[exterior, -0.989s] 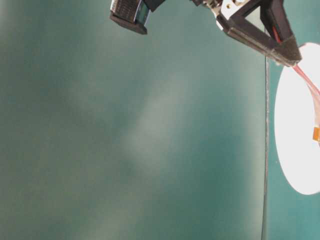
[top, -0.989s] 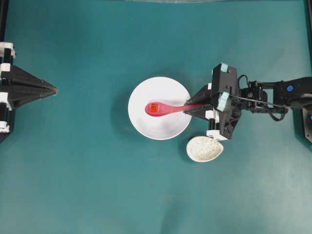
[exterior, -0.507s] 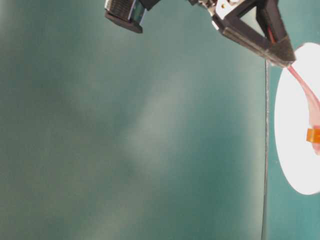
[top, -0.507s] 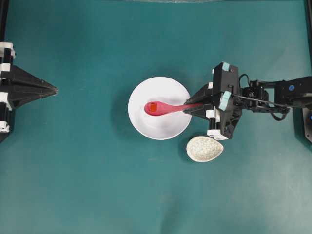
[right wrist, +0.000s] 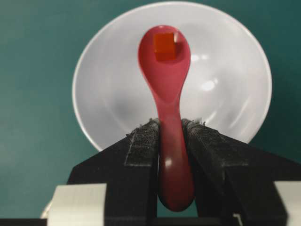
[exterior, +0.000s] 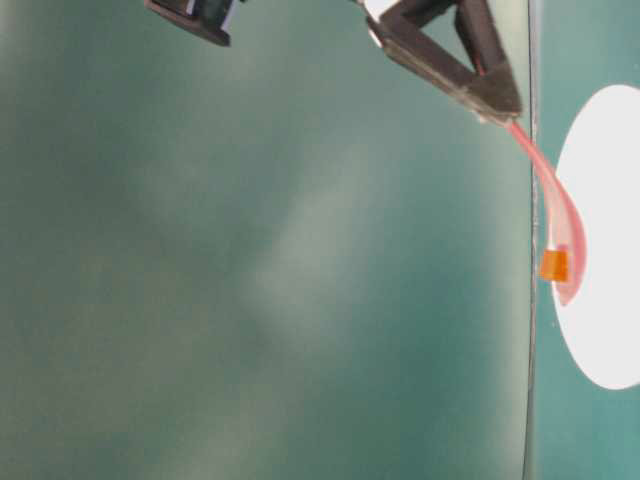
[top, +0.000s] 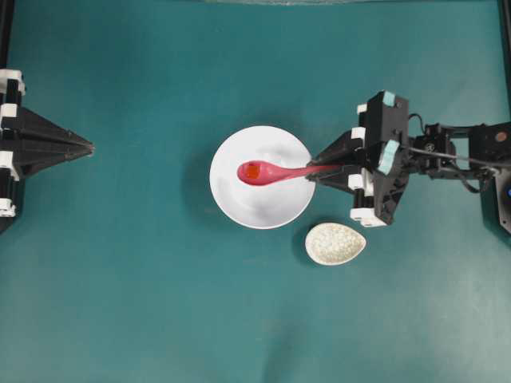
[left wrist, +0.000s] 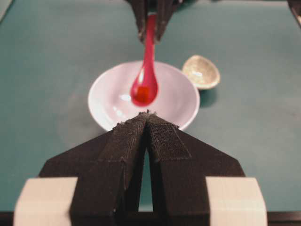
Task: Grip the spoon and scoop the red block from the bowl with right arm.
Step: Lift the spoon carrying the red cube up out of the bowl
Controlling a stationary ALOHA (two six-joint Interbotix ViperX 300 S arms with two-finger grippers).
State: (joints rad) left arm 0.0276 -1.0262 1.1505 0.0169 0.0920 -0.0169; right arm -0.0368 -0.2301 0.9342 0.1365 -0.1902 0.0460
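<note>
Between the two padded black fingers (right wrist: pixel 141 155) of the right arm's lattice-patterned gripper (top: pixel 318 168), the short straight handle of the glossy magenta-pink soup spoon (top: pixel 271 171) is clamped from both sides, with its butt end poking back past the pads. Out ahead of the fingertips the spoon's deep oval scoop hangs over the large round plain white bowl (top: pixel 231 199), raised clear of the bowl's floor in the left wrist view. The tiny red-orange cube (right wrist: pixel 164 46) sits in the scoop, near its far tip. Just beside this gripper's body, outside the bowl, lies a small speckled grey-white teardrop-shaped dish (top: pixel 335 243) on the teal table (top: pixel 160 303). Well beyond the bowl, opposite the spoon, the left arm's pointed wedge-shaped gripper (top: pixel 89 147) has its fingers pressed together on nothing.
</note>
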